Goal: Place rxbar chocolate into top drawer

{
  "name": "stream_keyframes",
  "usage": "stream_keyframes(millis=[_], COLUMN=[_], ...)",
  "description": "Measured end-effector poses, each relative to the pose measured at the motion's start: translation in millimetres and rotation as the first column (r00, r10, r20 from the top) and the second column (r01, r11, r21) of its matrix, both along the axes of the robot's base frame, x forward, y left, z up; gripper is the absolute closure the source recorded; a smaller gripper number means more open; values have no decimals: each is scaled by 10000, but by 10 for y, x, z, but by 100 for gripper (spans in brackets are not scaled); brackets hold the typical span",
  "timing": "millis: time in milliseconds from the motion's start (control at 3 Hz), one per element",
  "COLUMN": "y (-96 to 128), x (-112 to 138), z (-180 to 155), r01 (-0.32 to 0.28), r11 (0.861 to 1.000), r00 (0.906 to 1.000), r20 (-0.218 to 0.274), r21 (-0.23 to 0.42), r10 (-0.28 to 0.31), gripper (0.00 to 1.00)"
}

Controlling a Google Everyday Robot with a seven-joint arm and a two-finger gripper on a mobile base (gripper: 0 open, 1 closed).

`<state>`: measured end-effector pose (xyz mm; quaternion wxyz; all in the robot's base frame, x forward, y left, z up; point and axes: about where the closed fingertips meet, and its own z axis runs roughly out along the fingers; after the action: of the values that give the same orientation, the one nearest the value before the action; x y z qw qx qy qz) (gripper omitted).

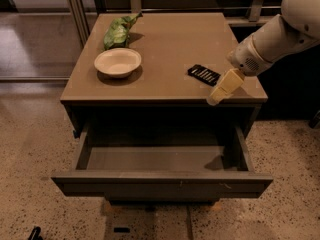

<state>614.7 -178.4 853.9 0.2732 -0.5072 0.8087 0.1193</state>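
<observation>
1. Already the top drawer [160,184] stands open.
2. Left: grasp the rxbar chocolate [204,74], lying near the tabletop's [165,44] right edge.
3. The gripper [221,87] hovers at the front-right corner; I cannot tell its grip state.

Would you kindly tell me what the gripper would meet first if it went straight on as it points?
The gripper, beside the rxbar chocolate, points downward. It would probably meet the cabinet top near its front edge, or just clear it into the open top drawer; depth is unclear.
</observation>
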Motion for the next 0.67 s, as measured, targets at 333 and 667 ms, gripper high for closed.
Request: stream_keyframes(millis=[333,667], y=[-11,-13], x=[192,215], z=[-146,-145], r01=[91,94], r11=[9994,9994], r00=[9978,9974], r20=[-657,-710], r21=[-324,-345], r10=[-113,-119], gripper=[0,0])
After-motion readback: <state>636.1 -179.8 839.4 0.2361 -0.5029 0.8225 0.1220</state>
